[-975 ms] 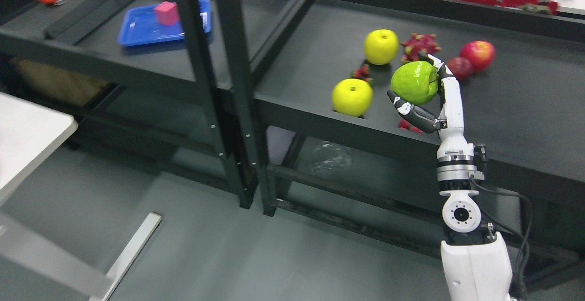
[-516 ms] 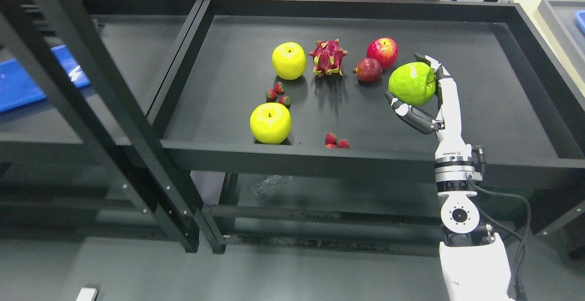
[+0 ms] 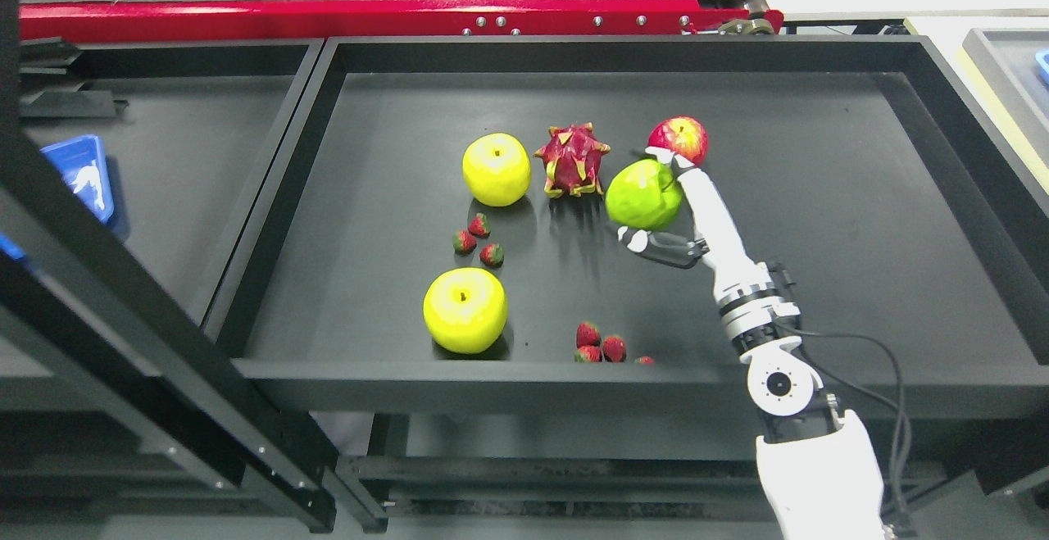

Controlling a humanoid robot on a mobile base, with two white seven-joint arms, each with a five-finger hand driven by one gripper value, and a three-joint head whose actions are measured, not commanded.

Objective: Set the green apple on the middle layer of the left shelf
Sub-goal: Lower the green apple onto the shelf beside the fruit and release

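We see a black shelf point(image 3: 819, 196) with a raised rim filling most of the view, its dark deck carrying all the loose fruit. A second black shelf deck point(image 3: 188, 155) adjoins it on the left, and black uprights point(image 3: 123, 335) cross the lower left corner. Behind both runs a red beam point(image 3: 369, 17) studded with bolts. A grey floor point(image 3: 574, 524) shows under the front rail.

The right arm point(image 3: 811, 474) enters at the lower right and reaches up over the deck. The right hand point(image 3: 668, 224) grips the green apple point(image 3: 643, 194), with one finger over its right side and the thumb under it. We find the apple held above the deck, near the middle of the shelf, just beside a dragon fruit point(image 3: 572, 160) on its left and partly in front of a red apple point(image 3: 680, 138).

One yellow apple point(image 3: 496, 169) rests left of the dragon fruit; another yellow apple point(image 3: 465, 310) rests near the front rail. Three strawberries point(image 3: 478, 242) lie between the two, and a further cluster of strawberries point(image 3: 602, 349) lies at the front rail.

A blue tray point(image 3: 82, 183) shows at the left edge, mostly hidden by an upright; we cannot tell its contents.
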